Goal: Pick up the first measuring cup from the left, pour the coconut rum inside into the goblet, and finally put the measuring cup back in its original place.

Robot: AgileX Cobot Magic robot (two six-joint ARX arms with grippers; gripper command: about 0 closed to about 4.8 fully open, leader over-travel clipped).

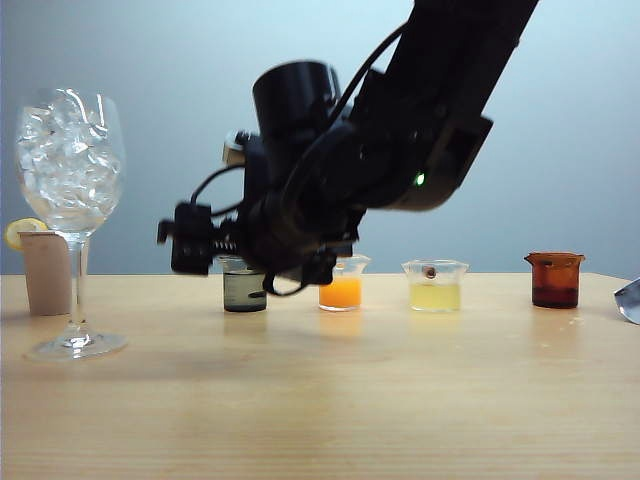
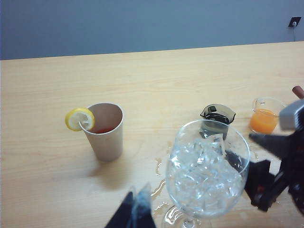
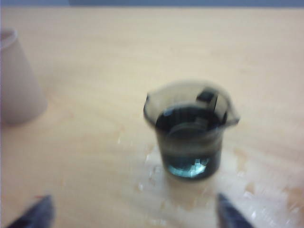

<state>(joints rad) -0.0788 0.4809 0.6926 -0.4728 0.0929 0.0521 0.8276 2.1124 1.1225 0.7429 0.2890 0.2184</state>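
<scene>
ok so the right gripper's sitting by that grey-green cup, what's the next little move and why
Probably close the right gripper on the first measuring cup. Its fingertips stand wide apart on either side, not touching the cup, which sits upright on the table in line with the other cups. The goblet holds only ice, so the pour looks still to come.

Nothing here can be read. No lettering, brand, number or sign shows on any cup, glass or the desk, and the measuring cups carry no scale marks that I can make out. The black arm shows no printed name, only a small green light.
</scene>
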